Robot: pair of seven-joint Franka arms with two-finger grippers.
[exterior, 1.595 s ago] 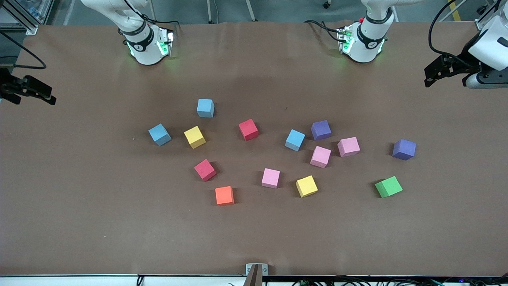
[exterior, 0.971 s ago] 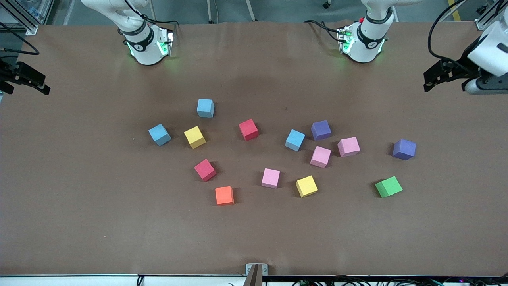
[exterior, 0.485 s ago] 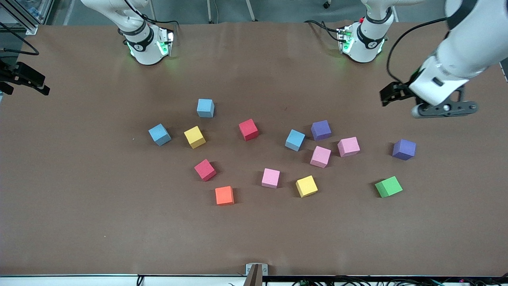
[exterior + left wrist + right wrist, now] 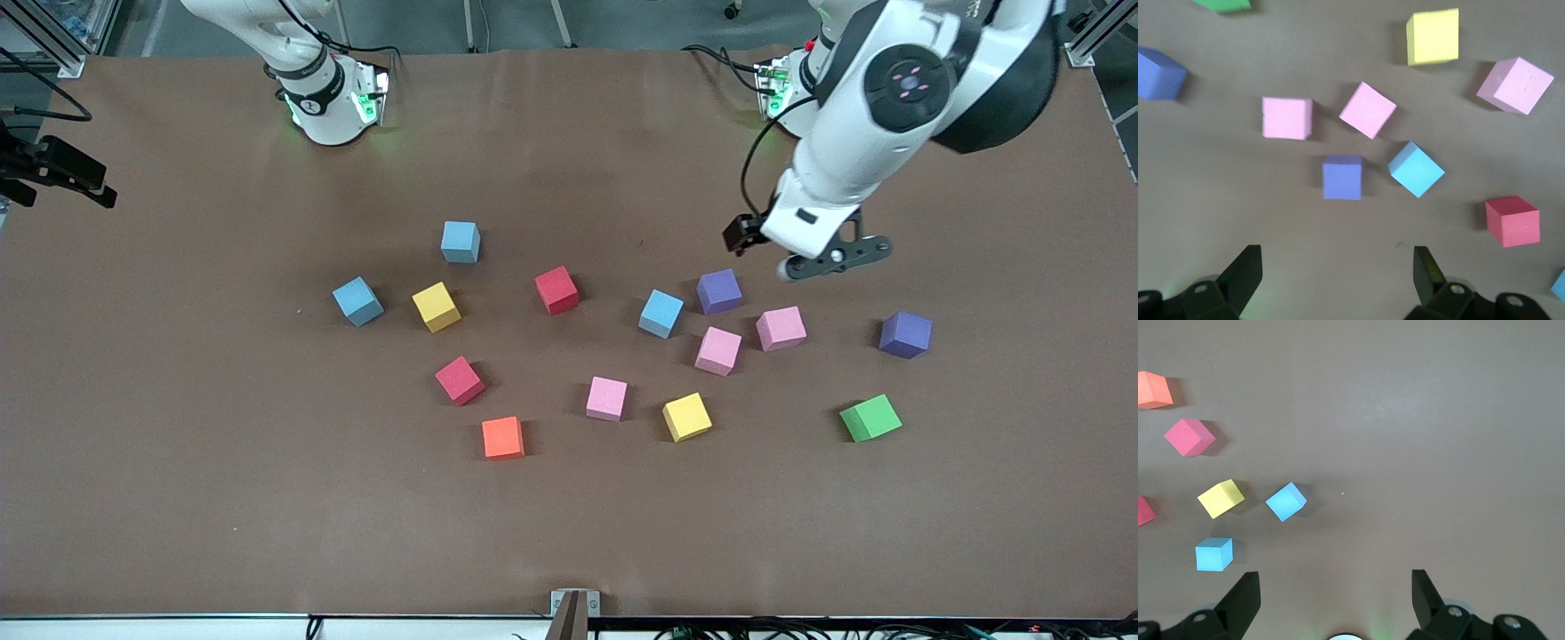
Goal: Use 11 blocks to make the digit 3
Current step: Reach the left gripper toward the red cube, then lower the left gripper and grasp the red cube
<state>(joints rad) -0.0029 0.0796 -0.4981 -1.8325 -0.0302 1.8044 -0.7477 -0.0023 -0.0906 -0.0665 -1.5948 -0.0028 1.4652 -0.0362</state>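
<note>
The left pincer [image 4: 805, 258] is seen in the upper right of the front view, held over the table [image 4: 178, 498] just above the purple block [image 4: 719, 291]. Its fingers [image 4: 1245, 273] are spread wide, and nothing is gripped or touched. The right pincer [image 4: 53, 173] is parked at the upper left edge, apparently over the table's end; its fingers [image 4: 1241, 600] are likewise spread and empty. The blocks [image 4: 606, 397] are scattered across the middle of the frame, the green cube [image 4: 870, 418] at lower right.
</note>
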